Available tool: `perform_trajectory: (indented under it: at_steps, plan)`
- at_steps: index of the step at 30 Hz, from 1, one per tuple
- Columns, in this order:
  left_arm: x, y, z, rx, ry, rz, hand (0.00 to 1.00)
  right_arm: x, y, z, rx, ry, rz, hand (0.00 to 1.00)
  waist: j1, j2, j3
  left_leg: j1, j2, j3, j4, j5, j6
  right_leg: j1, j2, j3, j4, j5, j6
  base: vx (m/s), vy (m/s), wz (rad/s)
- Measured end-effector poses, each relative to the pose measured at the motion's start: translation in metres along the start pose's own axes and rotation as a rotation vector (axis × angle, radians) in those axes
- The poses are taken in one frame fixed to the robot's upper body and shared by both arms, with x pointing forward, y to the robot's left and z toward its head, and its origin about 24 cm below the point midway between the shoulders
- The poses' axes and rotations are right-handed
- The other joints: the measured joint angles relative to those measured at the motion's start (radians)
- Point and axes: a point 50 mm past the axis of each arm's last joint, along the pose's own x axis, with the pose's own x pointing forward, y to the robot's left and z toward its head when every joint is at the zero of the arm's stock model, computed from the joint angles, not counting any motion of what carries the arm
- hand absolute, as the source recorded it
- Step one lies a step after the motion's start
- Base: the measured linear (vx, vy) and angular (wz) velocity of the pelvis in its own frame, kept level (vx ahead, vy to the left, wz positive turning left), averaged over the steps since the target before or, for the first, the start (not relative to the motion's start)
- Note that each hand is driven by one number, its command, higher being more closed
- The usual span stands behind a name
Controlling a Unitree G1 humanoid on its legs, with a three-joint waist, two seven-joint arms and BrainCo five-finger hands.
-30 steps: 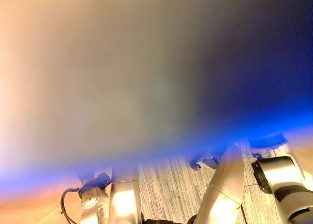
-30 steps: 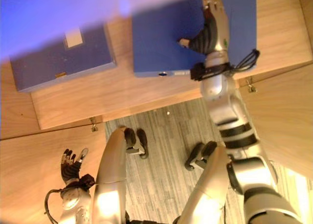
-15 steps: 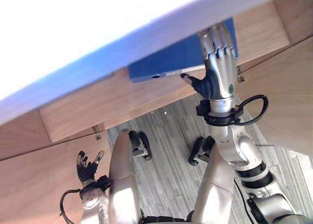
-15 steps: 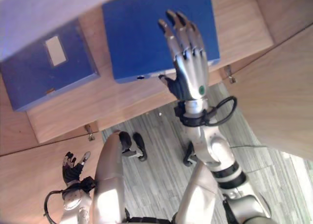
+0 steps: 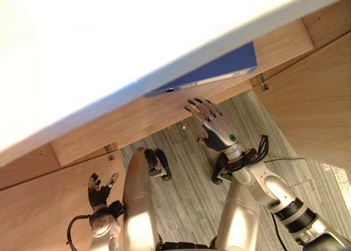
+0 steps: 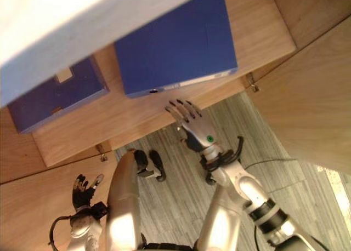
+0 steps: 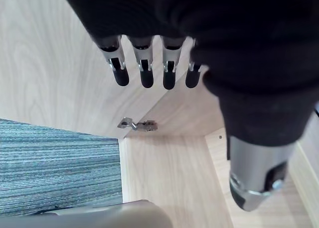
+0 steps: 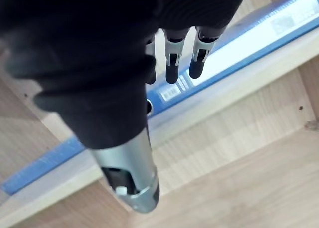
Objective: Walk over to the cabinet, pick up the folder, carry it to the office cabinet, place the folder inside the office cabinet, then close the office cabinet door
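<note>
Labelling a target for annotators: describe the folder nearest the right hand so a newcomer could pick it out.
On the open wooden cabinet's shelf, two blue folders lie flat side by side. The target folder is the one on the robot's right, just beyond the open right hand. Its cover is plain blue, whereas the left folder has a pale label on its cover.

an office. blue folders (image 6: 175, 48) lie on a wooden cabinet shelf (image 6: 137, 118) just beyond the fingers (image 6: 181, 109) of the right hand (image 6: 196, 133). grey striped carpet (image 6: 175, 192) lies beneath them.
</note>
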Motion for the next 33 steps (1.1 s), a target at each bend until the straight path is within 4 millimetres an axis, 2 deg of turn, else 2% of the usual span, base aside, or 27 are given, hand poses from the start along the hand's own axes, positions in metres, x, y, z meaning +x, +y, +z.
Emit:
perform_trajectory:
  at_steps: [4, 11, 16, 19, 23, 25, 27, 30, 33]
  plan:
    - [0.000, 0.001, -0.004, -0.023, 0.012, 0.007, 0.00, 0.003, 0.001, -0.022, -0.056, 0.068, 0.013, 0.00, 0.004, 0.002, 0.000, -0.001, -0.005, 0.004, -0.008, 0.003, 0.004, -0.004, -0.006, 0.000, -0.003, 0.000, 0.000, -0.02, -0.017, 0.02]
    - [-0.001, -0.004, -0.002, -0.028, 0.004, -0.012, 0.00, 0.018, -0.010, -0.040, -0.126, 0.113, -0.048, 0.00, 0.021, 0.007, -0.002, -0.017, -0.009, 0.002, -0.007, 0.007, 0.008, -0.015, -0.016, -0.002, -0.001, 0.000, 0.000, -0.03, -0.011, 0.03]
    - [0.000, -0.008, -0.001, -0.023, -0.001, -0.025, 0.00, 0.039, -0.024, -0.049, -0.169, 0.142, -0.107, 0.00, 0.024, 0.023, 0.003, -0.038, -0.011, -0.009, -0.004, 0.014, 0.009, -0.024, -0.021, -0.016, 0.002, 0.002, -0.001, -0.04, -0.020, 0.05]
    - [0.001, -0.010, 0.002, -0.026, -0.008, -0.029, 0.00, 0.052, -0.026, -0.050, -0.162, 0.145, -0.104, 0.00, 0.019, 0.023, 0.003, -0.041, -0.009, -0.010, -0.006, 0.016, 0.006, -0.029, -0.019, -0.016, 0.001, 0.002, -0.002, -0.04, -0.023, -0.03]
    - [0.002, -0.018, 0.008, -0.021, -0.011, -0.079, 0.00, 0.076, -0.034, -0.038, -0.022, 0.132, -0.057, 0.00, -0.013, 0.025, 0.002, -0.060, -0.005, -0.014, -0.006, 0.027, 0.002, -0.051, -0.011, -0.018, 0.001, 0.011, -0.005, -0.07, -0.022, -0.07]
    - [0.000, -0.025, 0.010, -0.030, -0.013, -0.113, 0.00, 0.082, -0.037, -0.038, 0.018, 0.132, -0.043, 0.00, -0.015, 0.025, 0.002, -0.063, -0.004, -0.015, -0.009, 0.036, 0.000, -0.057, -0.008, -0.018, 0.001, 0.016, -0.006, -0.09, -0.031, -0.05]
    - [0.000, -0.028, 0.011, -0.024, -0.016, -0.132, 0.00, 0.097, -0.045, -0.041, 0.060, 0.143, -0.022, 0.00, -0.013, 0.026, 0.001, -0.065, -0.006, -0.021, -0.017, 0.048, -0.009, -0.058, -0.007, -0.022, 0.002, 0.019, -0.010, -0.11, -0.065, 0.05]
    - [-0.001, -0.029, 0.011, -0.041, -0.017, -0.128, 0.00, 0.120, -0.061, -0.048, 0.073, 0.165, -0.010, 0.00, 0.004, 0.028, 0.000, -0.078, -0.009, -0.025, -0.040, 0.077, -0.017, -0.072, -0.007, -0.025, -0.004, 0.025, -0.014, -0.09, -0.069, 0.08]
    - [-0.001, -0.028, 0.011, -0.052, -0.013, -0.121, 0.00, 0.123, -0.062, -0.047, 0.098, 0.161, -0.009, 0.00, 0.005, 0.029, 0.000, -0.081, -0.008, -0.030, -0.052, 0.091, -0.020, -0.073, 0.001, -0.033, -0.015, 0.037, -0.019, -0.05, -0.041, -0.02]
